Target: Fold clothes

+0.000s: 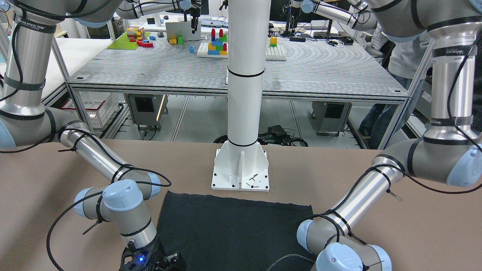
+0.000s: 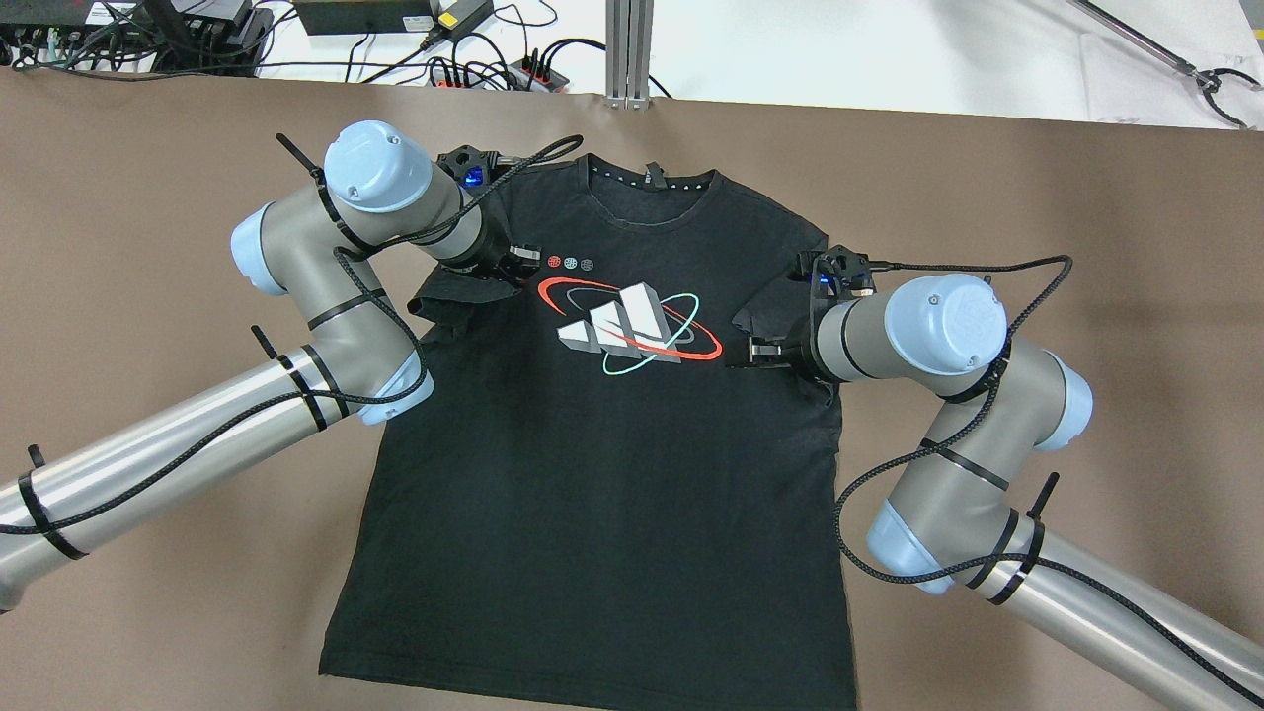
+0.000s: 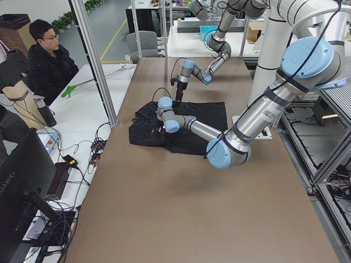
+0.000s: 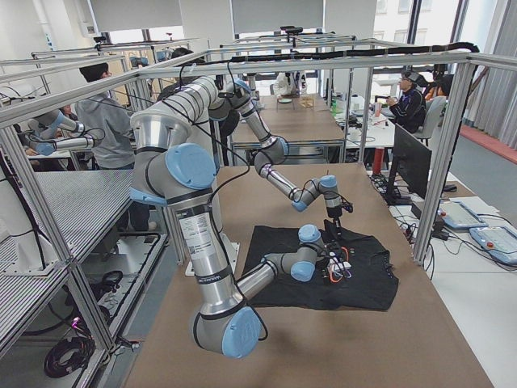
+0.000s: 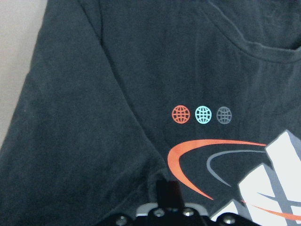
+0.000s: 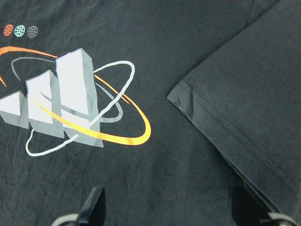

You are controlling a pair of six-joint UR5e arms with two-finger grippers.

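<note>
Brown worktop [image 2: 197, 547], cables and power strips [image 2: 148, 30] past its far edge at the overhead's upper left. White pillar [image 1: 243, 94] bolted to the worktop, top centre of the front view. Person in a dark jacket [image 3: 49, 60] seated at the left-side view's upper left.

Black T-shirt [image 2: 592, 513] lies flat, print side up, in the middle of the overhead frame. Collar [image 2: 647, 188] at top, bottom hem at the lower edge. Chest print [image 2: 632, 326]: white bars inside red and teal rings, three small globes above it.

My left fingers [image 2: 518, 262] are over the shirt's upper left, just left of the print. In my left wrist view only one narrow dark stub shows at bottom centre [image 5: 167, 188], so they are pinched together. A crease in the cloth runs straight down to them, so I read it as gripping the shirt. Left sleeve [image 2: 444, 296] is bunched and turned inward, just below and left of them.

My right fingers [image 2: 760, 351] sit at the right edge of the print, low over the chest. My right wrist view shows them spread wide, one tip at lower left [image 6: 95, 207], the other at lower right, holding nothing. Right sleeve [image 6: 244, 94] is folded in over the chest, its hemmed corner pointing toward the print.
</note>
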